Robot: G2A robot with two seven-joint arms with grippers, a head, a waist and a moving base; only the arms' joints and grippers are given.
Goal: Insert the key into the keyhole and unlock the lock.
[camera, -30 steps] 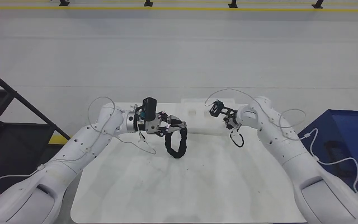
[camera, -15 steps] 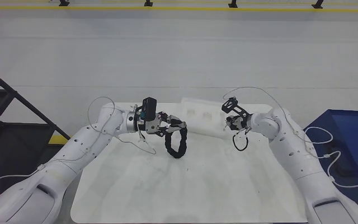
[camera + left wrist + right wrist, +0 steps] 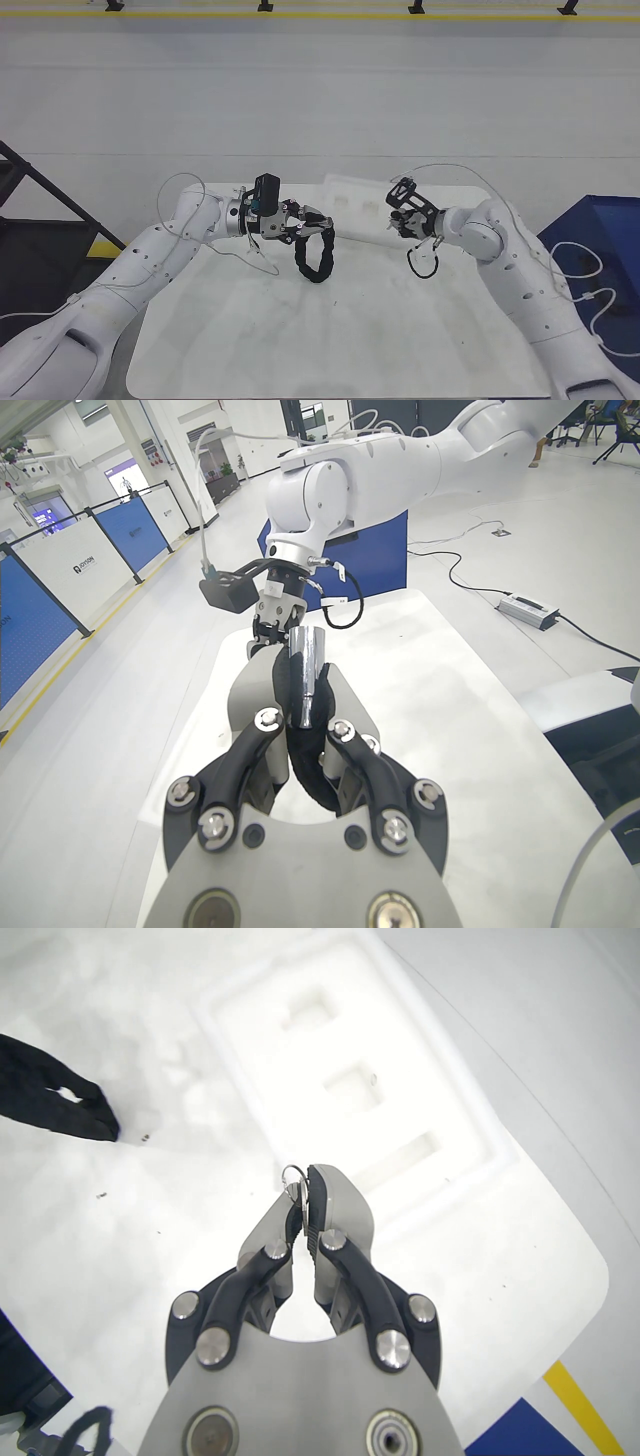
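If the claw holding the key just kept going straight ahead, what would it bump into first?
Likely the white foam tray: the right gripper, jaws shut on the key, points toward its pockets, though depth is unclear.

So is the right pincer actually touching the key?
Touching. The right wrist view shows the right pincer shut on the key, with no gap between them.

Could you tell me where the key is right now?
In the right wrist view, the key is pinched at the tip of the right claw, above the table beside the white foam tray, apart from the lock in the left claw.
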